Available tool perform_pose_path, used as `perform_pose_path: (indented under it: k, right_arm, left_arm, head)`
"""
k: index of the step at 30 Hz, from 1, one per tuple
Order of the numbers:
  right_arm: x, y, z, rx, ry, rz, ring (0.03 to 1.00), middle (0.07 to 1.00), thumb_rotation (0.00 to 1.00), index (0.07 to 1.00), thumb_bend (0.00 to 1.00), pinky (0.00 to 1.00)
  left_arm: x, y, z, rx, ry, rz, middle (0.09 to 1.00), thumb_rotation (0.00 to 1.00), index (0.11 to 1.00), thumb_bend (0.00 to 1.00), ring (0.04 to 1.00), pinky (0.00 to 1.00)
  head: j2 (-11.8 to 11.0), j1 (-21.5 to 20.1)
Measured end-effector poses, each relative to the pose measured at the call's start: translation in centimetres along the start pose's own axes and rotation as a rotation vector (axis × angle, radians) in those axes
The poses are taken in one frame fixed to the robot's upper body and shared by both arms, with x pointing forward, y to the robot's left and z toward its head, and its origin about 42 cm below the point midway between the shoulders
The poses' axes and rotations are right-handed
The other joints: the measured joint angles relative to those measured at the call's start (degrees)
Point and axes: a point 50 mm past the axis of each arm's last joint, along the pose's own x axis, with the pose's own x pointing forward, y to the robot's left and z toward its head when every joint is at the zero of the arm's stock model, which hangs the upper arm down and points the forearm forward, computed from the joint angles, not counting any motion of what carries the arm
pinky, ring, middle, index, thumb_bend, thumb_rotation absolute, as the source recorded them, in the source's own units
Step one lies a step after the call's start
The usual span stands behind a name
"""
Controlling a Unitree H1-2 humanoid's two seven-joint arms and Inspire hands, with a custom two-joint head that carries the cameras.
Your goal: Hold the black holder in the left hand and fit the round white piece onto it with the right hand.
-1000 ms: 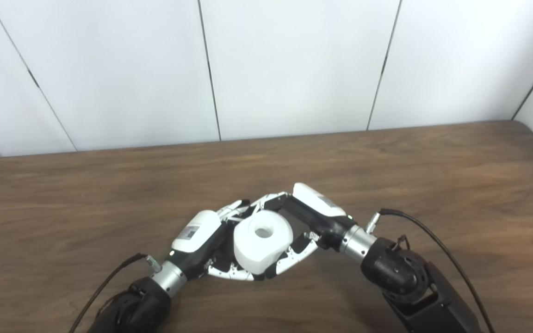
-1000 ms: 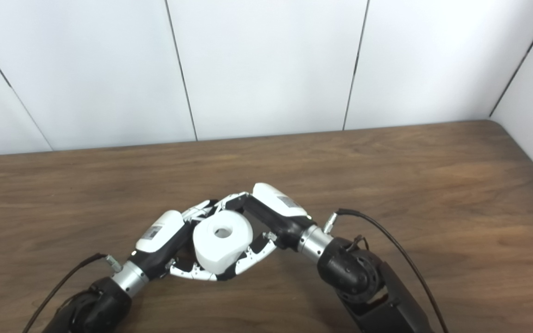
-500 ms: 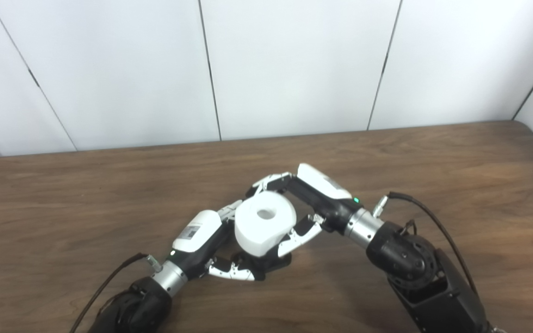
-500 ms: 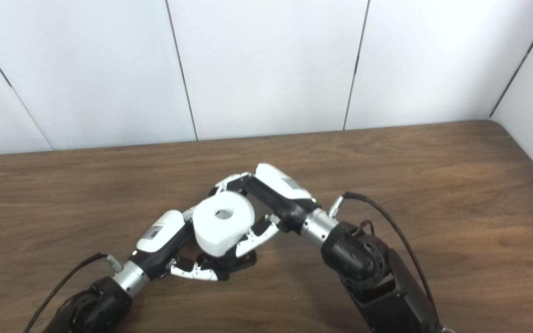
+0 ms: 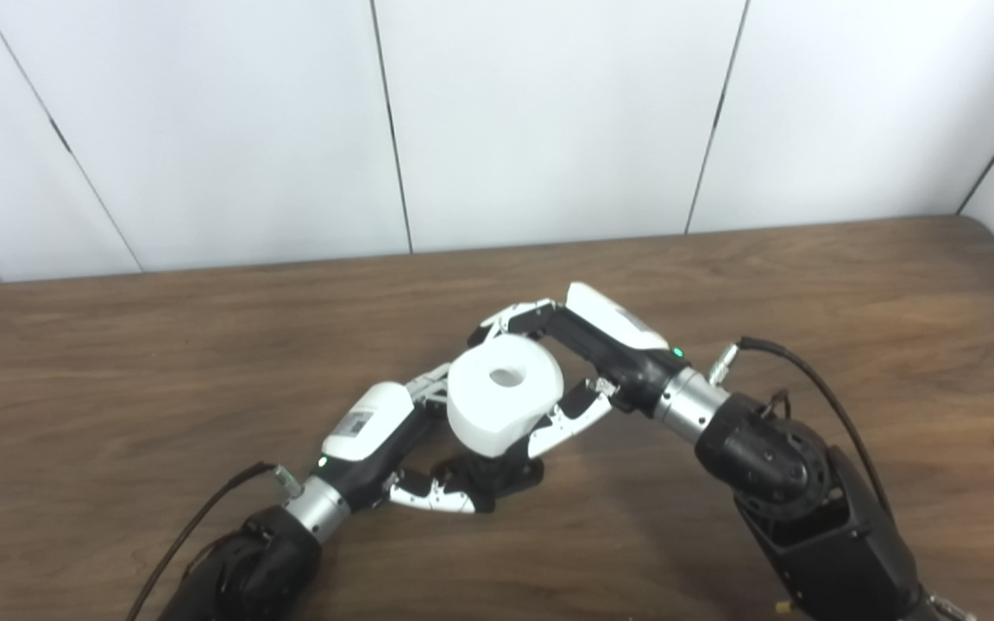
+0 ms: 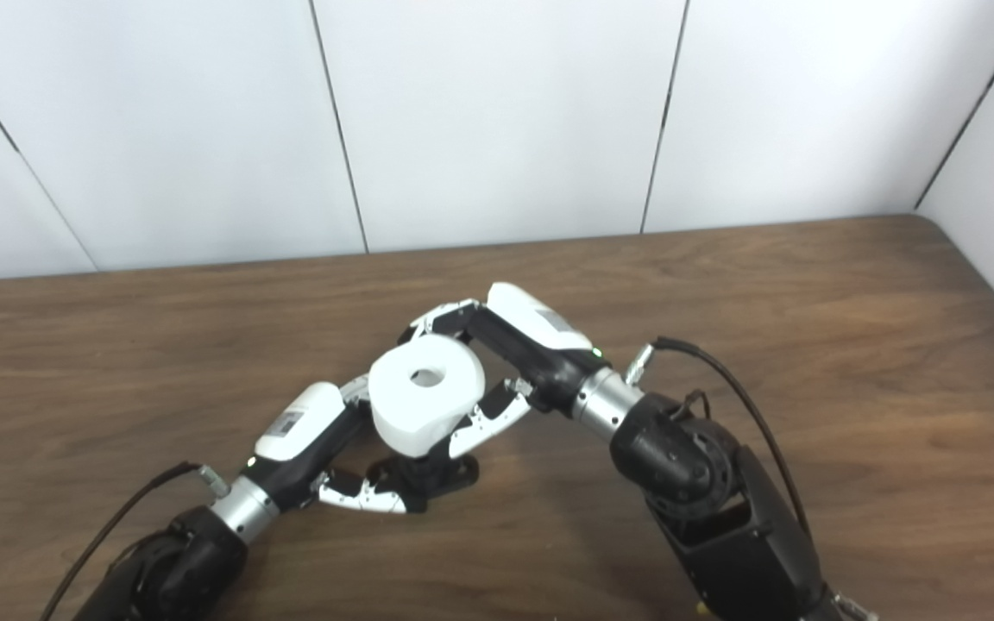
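Observation:
The round white piece (image 5: 504, 394), a thick roll with a hole through its middle, is held up in my right hand (image 5: 579, 362), whose fingers and thumb close around its sides. It also shows in the right eye view (image 6: 424, 393). Below it the black holder (image 5: 497, 476) stands on the wooden table (image 5: 117, 362), mostly hidden by the roll. My left hand (image 5: 393, 448) is open around the holder's base (image 6: 433, 475). The roll sits above the base; whether the holder's post reaches into its hole is hidden.
Black cables (image 5: 795, 379) run from both wrists. The table's back edge meets a white panelled wall (image 5: 549, 121). The table's right corner (image 6: 928, 224) is near a side wall.
My right hand has lifted the white roll up and a little back and right, uncovering the black holder's base. My left hand stays low on the holder. The camera has tilted slightly.

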Motion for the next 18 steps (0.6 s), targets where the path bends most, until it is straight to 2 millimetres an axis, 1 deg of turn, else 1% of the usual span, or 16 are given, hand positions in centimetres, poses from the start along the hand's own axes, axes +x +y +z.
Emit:
perform_pose_path:
  k: [5, 8, 11, 18]
  right_arm:
    - [0.1, 0.3, -0.4, -0.005, 0.011, 0.03, 0.73, 0.735, 0.13, 0.481, 0.52, 0.62]
    - [0.1, 1.0, -1.3, -0.015, 0.041, 0.074, 0.737, 0.737, 0.13, 0.481, 0.52, 0.63]
    - [-0.4, 1.7, -2.2, -0.021, 0.076, 0.104, 0.736, 0.733, 0.13, 0.481, 0.52, 0.63]
    - [-0.1, 2.4, -2.7, -0.027, 0.047, 0.099, 0.75, 0.733, 0.13, 0.481, 0.52, 0.66]
  left_arm:
    - [0.0, 0.0, 0.0, 0.0, 0.0, 0.0, 0.894, 0.06, 0.481, 0.52, 0.967, 0.91]
    - [0.0, 0.0, 0.0, 0.0, 0.0, 0.0, 0.895, 0.06, 0.481, 0.52, 0.97, 0.92]
    - [0.0, 0.0, 0.0, 0.0, -0.001, 0.0, 0.893, 0.06, 0.481, 0.52, 0.967, 0.91]
    - [-0.1, 0.0, 0.1, -0.001, 0.0, 0.001, 0.897, 0.06, 0.481, 0.52, 0.969, 0.91]
  head:
    - [-0.09, -0.09]
    - [0.0, 0.0]
    - [0.18, 0.0]
    - [0.35, 0.09]
